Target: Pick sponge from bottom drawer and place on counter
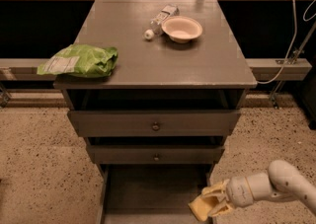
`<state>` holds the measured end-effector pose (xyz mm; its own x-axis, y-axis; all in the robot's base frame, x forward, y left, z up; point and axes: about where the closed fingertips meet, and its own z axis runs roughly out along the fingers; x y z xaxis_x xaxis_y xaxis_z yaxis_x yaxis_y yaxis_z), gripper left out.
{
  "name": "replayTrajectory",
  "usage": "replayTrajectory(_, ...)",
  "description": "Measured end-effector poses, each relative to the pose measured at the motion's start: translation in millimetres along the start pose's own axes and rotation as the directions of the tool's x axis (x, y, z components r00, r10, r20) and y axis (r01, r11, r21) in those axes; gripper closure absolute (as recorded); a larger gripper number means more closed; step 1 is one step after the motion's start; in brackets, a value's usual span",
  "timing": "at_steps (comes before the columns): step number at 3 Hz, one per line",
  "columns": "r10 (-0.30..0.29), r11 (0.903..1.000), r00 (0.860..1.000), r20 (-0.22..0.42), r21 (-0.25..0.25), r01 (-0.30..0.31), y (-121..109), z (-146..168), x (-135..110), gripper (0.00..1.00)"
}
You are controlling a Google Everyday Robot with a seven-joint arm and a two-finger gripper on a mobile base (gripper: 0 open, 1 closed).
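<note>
Half done by the look of it: hold gripper (208,202) jaws pinched on sponge (198,209), low at the right front corner of bottom drawer (148,188), lift clear above drawer fronts (123,123), then set down on bare counter (168,67) near its front edge, away from bowl (181,29) and bag (79,60).

Gripper (208,203) low btm-right, clamped on sponge (197,210).

This looks like a robot test lab: a grey wooden drawer cabinet (155,127) on a speckled stone floor (39,168), with metal rails (276,67) and a white cable (295,25) behind. The gripper (208,204), low on the right, clutches a pale-yellow soft sponge (198,209).
</note>
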<state>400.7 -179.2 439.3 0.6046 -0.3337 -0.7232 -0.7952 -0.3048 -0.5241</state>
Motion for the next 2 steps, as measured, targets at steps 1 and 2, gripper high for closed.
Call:
replayTrajectory(1, -0.240, 0.9690, 0.969, -0.062, 0.046, 0.243, -60.5, -53.3, -75.5, 1.00)
replayTrajectory(2, -0.438, 0.8892, 0.891, -0.117, 0.089, 0.449, -118.0, -118.4, -150.2, 1.00)
